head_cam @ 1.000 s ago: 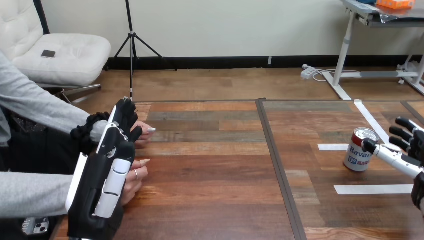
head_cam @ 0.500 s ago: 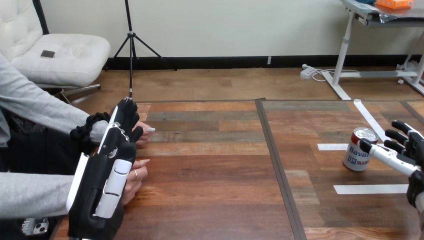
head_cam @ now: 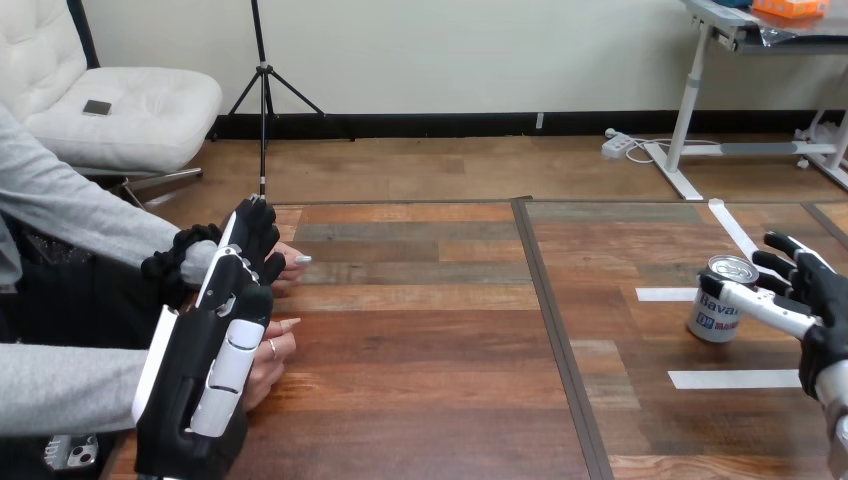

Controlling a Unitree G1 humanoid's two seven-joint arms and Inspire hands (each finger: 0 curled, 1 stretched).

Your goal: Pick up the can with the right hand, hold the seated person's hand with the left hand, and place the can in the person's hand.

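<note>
A white and red can (head_cam: 716, 306) with a silver top stands upright on the table at the right. My right hand (head_cam: 812, 300) is right beside it with fingers spread and open, its thumb reaching across the can's near side. My left hand (head_cam: 215, 350) is held about level at the left edge of the table, fingers straight and open. Behind it lie the person's two hands: one (head_cam: 286, 263) farther back, one (head_cam: 270, 350) nearer. I cannot tell whether my left hand touches them.
White tape strips (head_cam: 738, 378) mark the table around the can. A dark seam (head_cam: 552, 320) runs down the table's middle. The person's grey sleeves (head_cam: 70, 385) come in from the left edge.
My right hand has moved left and closed in on the can, its thumb now crossing the can's front. My left hand and the person's hands have stayed put.
</note>
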